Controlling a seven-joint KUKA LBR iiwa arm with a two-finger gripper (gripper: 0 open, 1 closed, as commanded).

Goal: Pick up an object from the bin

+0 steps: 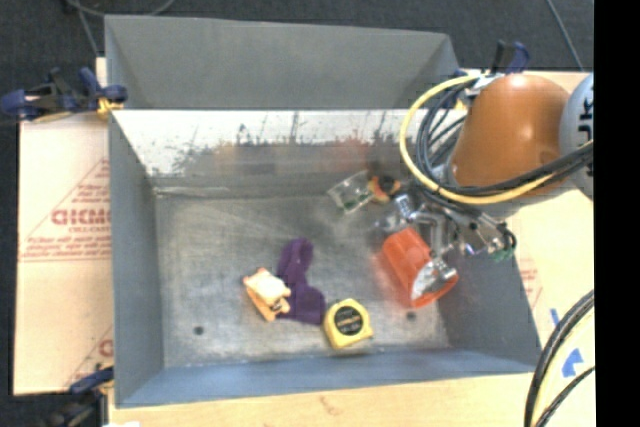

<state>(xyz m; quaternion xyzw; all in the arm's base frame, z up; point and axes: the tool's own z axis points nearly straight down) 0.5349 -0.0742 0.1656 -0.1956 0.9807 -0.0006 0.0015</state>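
Caught with the gripper (440,250) low at the right of the bin (200,245), over a tipped orange-red cup (403,260); open or closed, could not be told. Flanked by clear plastic packaging (352,193) behind, with a yellow tape measure (347,323), purple floppy piece (298,277) and tan toy block (266,293) lying apart to the left.

The arm (578,120) is cut off at the right edge; its orange cover (505,130) and cables (420,130) hide much of the gripper (440,253), which covers part of a red cup (402,260). We cannot identify the blurred clear item (352,193) near the back wall.
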